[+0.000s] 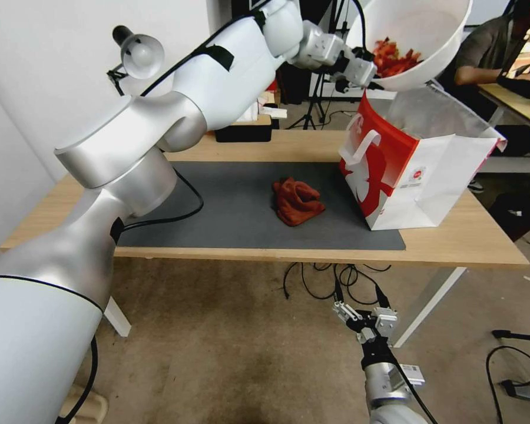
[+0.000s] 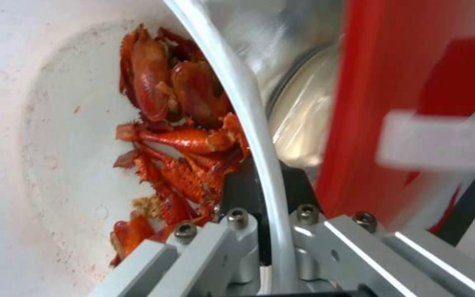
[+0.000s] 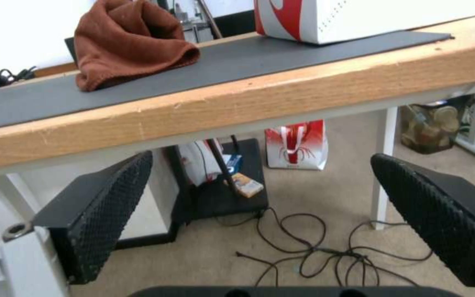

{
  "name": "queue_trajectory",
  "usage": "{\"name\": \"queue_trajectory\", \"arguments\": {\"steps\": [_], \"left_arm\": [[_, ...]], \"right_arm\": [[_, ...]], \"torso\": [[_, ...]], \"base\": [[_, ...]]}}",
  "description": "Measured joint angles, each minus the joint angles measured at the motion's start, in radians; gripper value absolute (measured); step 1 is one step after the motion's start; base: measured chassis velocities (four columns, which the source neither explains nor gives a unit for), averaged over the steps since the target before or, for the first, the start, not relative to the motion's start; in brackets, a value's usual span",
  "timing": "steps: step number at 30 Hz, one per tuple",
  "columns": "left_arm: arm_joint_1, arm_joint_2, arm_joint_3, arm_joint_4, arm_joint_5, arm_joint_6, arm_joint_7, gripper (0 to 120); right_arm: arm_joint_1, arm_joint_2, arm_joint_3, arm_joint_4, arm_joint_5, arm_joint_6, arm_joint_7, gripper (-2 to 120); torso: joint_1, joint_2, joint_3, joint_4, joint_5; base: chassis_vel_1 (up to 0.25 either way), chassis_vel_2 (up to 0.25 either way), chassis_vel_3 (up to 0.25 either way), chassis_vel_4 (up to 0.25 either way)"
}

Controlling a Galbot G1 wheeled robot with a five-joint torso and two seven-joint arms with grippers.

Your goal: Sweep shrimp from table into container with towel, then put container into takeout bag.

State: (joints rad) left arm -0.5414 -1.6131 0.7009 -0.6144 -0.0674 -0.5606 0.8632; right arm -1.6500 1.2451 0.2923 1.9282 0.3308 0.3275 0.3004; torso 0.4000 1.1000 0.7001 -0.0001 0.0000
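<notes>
Arms are glossy white shells with brushed silver joints and black cables. Left claw (image 1: 368, 73) is bare aluminium with hex screws. Right claw (image 3: 281, 214) has black dimpled rubber pads (image 3: 111, 214).

This looks like a robotics lab or test room set up in an office. A plain light-wood desk (image 1: 453, 235) on white legs carries a dark grey mat (image 1: 241, 206), loose black cables (image 1: 330, 277) trail over the beige carpet (image 1: 218, 353) (untidy, as in working labs), and tripod stands (image 1: 315, 106) sit behind it.

left gripper (image 1: 368, 73) raised and clamped, right gripper (image 1: 365, 321) low, fingers (image 3: 111, 210) apart
</notes>
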Motion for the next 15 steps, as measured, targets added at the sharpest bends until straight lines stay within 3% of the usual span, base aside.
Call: {"name": "queue_trajectory", "arguments": {"steps": [8, 15], "left_arm": [[0.013, 0.002, 0.046, -0.047, -0.012, 0.001, 0.013, 0], [0.041, 0.004, 0.054, -0.048, 0.023, -0.002, 0.080, 0]], "right_arm": [[-0.021, 0.012, 0.009, -0.002, 0.000, 0.007, -0.015, 100], [-0.025, 0.020, 0.010, -0.003, 0.001, 0.011, -0.018, 100]], "torso": [[0.000, 0.000, 0.000, 0.0000, 0.0000], [0.000, 0.000, 0.000, 0.0001, -0.0001]], "base": [[0.000, 0.000, 0.000, 0.000], [0.000, 0.000, 0.000, 0.000]]}}
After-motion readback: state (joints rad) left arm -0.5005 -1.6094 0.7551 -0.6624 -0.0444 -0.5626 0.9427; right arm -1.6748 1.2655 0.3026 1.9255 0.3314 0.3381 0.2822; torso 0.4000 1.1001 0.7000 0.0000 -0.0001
